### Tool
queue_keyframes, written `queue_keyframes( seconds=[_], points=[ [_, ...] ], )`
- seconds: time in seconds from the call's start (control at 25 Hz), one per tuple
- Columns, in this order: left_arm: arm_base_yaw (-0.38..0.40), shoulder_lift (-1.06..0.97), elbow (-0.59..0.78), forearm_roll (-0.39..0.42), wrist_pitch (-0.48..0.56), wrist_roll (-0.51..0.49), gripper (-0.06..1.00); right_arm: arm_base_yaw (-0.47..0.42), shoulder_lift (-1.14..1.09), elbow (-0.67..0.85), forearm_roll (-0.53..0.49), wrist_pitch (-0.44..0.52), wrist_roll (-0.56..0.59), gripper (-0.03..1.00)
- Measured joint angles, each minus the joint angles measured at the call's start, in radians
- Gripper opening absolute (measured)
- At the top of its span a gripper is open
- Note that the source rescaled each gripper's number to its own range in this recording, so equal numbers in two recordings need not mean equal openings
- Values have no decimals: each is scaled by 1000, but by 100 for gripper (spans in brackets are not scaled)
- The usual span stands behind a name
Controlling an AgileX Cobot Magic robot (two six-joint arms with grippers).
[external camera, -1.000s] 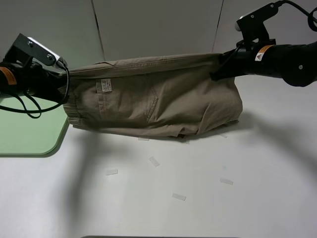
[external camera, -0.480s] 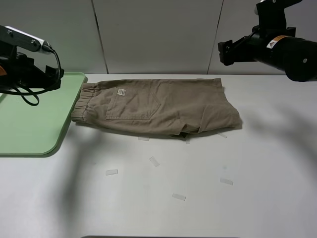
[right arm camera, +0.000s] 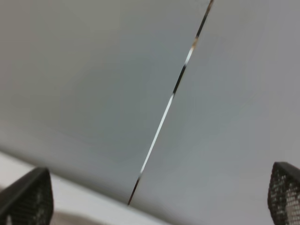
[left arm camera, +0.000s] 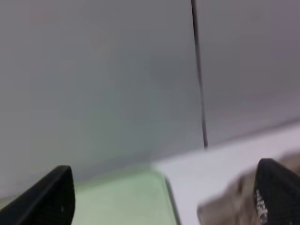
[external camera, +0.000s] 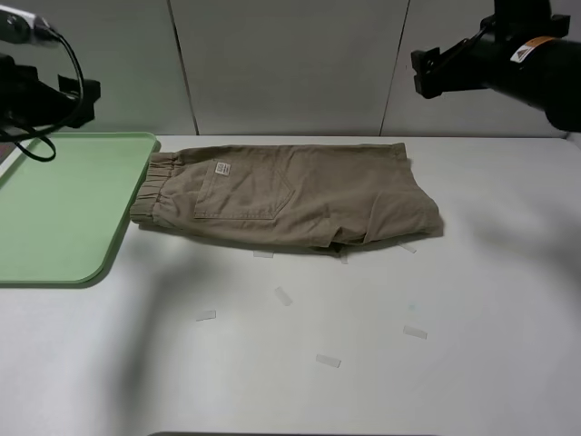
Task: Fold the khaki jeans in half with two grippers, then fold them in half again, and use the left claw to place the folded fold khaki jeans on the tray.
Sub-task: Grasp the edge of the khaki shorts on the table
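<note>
One pair of khaki jeans [external camera: 290, 204], folded, just beside one tray [external camera: 54, 218]. Two arms: left gripper [left arm camera: 164, 201] and right gripper [right arm camera: 159, 197] both spread wide, empty. Of the wrist views, the left alone shows the tray corner.

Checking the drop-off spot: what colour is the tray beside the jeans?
The tray is plain pale mint green, with no pattern; it shows best in the exterior high view.

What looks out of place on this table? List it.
The khaki jeans lie slightly skewed, with an under layer poking out along the near edge and the waistband at the rim of the tray. Small pale strips lie scattered on the table.
</note>
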Motion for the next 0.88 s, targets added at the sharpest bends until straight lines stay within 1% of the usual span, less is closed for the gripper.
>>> queue_keyframes(
  seconds=[0.08,0.2,0.36,0.48,0.64,0.72,0.8,0.88],
  points=[
    [0,-61,0,-1,1,-21,75,0,-49,0,1,23,-24,100],
    [0,-175,0,-1,14,-54,75,0,-139,0,1,83,-43,100],
    [0,-358,-1,-1,95,-65,76,0,-266,0,1,158,-83,100],
    [0,-494,-20,20,217,-73,76,0,-362,0,1,167,-98,100],
    [-1,-671,-47,71,416,-149,76,0,-475,0,1,198,-100,100],
    [-1,-769,-48,76,491,-192,76,0,-533,0,1,217,-100,100],
    [-1,-860,-48,78,551,-214,76,0,-580,0,1,230,-100,100],
    [-1,-958,-49,79,615,-223,76,0,-623,0,2,264,-100,100]
  ],
)
